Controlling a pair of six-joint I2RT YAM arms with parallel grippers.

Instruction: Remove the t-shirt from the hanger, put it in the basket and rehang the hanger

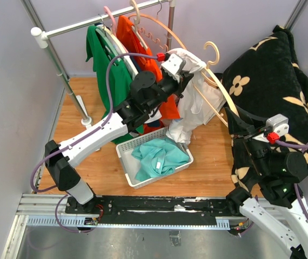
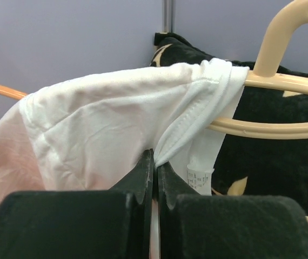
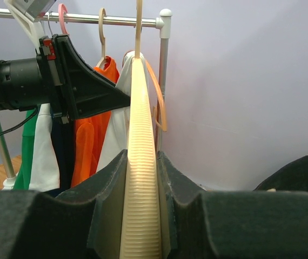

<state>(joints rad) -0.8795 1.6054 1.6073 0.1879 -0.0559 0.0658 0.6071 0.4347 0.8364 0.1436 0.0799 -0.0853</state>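
Wooden floor [image 1: 89, 162], white basket [image 1: 124, 162] of teal cloth [image 1: 159, 159]

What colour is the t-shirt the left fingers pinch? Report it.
White t-shirt; left wrist view shows it best.

You work inside a booth closed on the left, rear and right by plain pale lilac-grey walls [image 1: 13, 108]. The floor is light-brown wood-grain boards [image 1: 89, 162]. At the near edge a silver aluminium rail [image 1: 35, 208] runs left to right, with a dull grey metal surface [image 1: 116, 243] in front of it. A chrome garment rack with a white end cap [image 1: 89, 22] stands at the rear left, its foot on the boards. A green garment [image 1: 116, 75] and an orange garment [image 1: 129, 35] hang from its bar. A large black cushion with cream flower print [image 1: 267, 70] leans in the rear right corner. A white slatted plastic basket [image 1: 122, 162] sits on the boards near the centre and holds a crumpled teal cloth [image 1: 159, 159]. Lighting is even and diffuse.
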